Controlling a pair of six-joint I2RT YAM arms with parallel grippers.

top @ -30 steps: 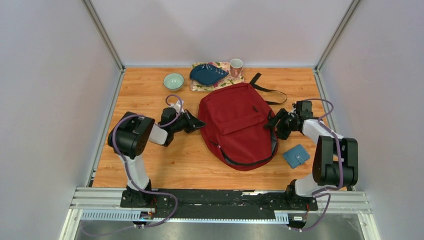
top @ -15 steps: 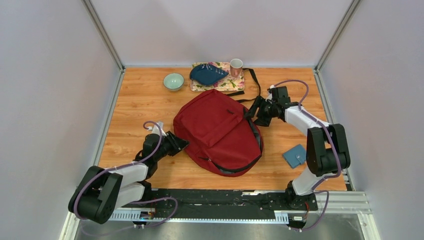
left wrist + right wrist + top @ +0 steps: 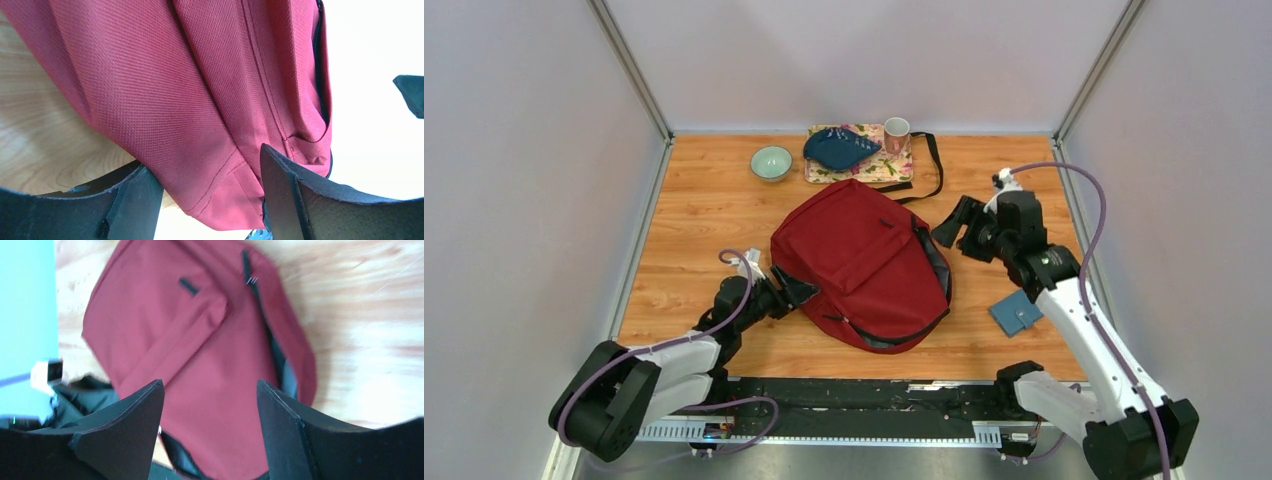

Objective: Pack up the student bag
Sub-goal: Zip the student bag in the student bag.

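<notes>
The student bag, a dark red backpack with black zipper trim, lies flat in the middle of the wooden table, tilted with its top toward the front right. My left gripper sits low at the bag's near-left corner. In the left wrist view the jaws stand wide apart, open, with that corner of the red fabric loosely between them. My right gripper hovers open beside the bag's right edge. In its own view the gripper looks down on the bag and holds nothing.
A small blue wallet lies to the right of the bag. At the back are a green bowl, a floral tray carrying a dark blue cap, and a pink cup. A black strap trails behind the bag.
The bag was dragged left and turned. My left gripper has since opened at its corner. The right gripper has let go and lifted.
</notes>
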